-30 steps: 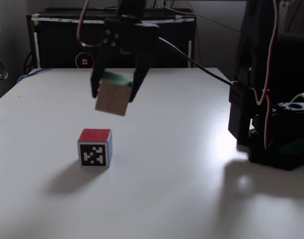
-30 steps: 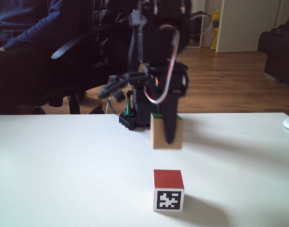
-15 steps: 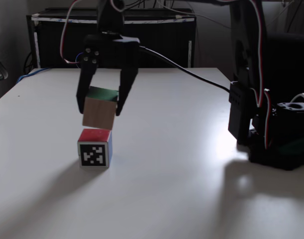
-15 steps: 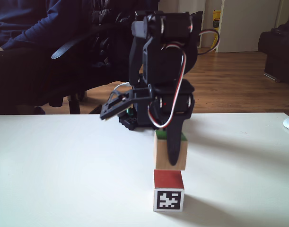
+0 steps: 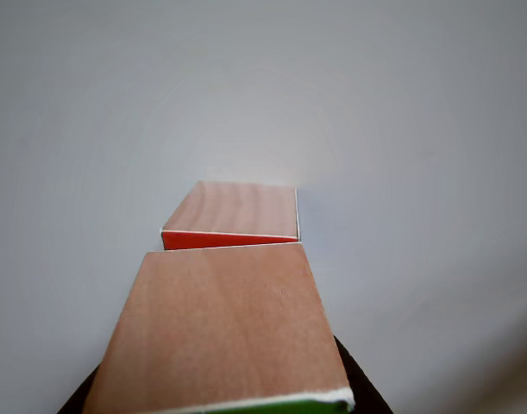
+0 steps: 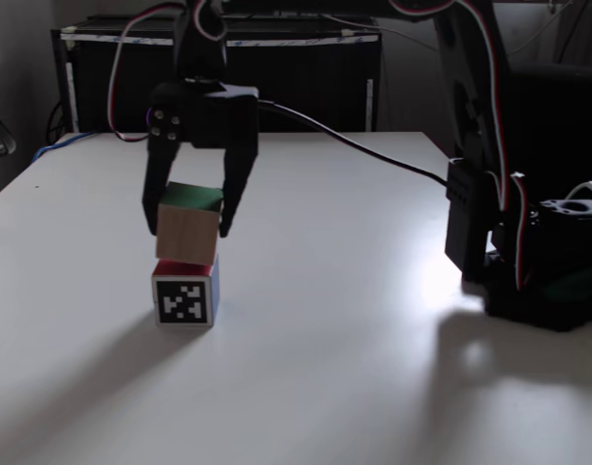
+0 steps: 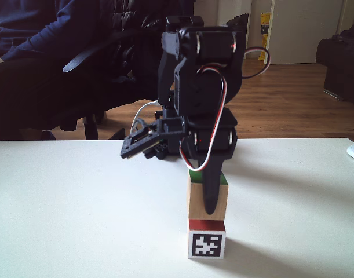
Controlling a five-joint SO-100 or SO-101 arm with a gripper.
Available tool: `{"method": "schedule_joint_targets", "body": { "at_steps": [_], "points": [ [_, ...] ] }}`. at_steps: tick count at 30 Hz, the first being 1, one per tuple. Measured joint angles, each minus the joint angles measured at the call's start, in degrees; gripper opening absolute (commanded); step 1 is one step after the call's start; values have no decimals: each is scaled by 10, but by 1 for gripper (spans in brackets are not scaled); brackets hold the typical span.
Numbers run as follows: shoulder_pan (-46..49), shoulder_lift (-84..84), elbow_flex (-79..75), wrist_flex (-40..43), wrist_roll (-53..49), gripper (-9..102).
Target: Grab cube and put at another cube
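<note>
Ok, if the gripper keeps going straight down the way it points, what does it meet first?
The held green-faced cube in the gripper would press onto the red-topped cube directly beneath; they look already touching or nearly so, and the exact gap is unclear.

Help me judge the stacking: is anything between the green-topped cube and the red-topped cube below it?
Nothing. In both fixed views the green-topped cube, held by the gripper, sits directly over the red-topped cube, seemingly touching or nearly so.
</note>
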Motion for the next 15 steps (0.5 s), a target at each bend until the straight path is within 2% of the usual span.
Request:
{"method": "schedule_joint_targets", "body": {
  "at_steps": [15],
  "points": [
    [0,-50,-67,50,33,39]
  ]
}}
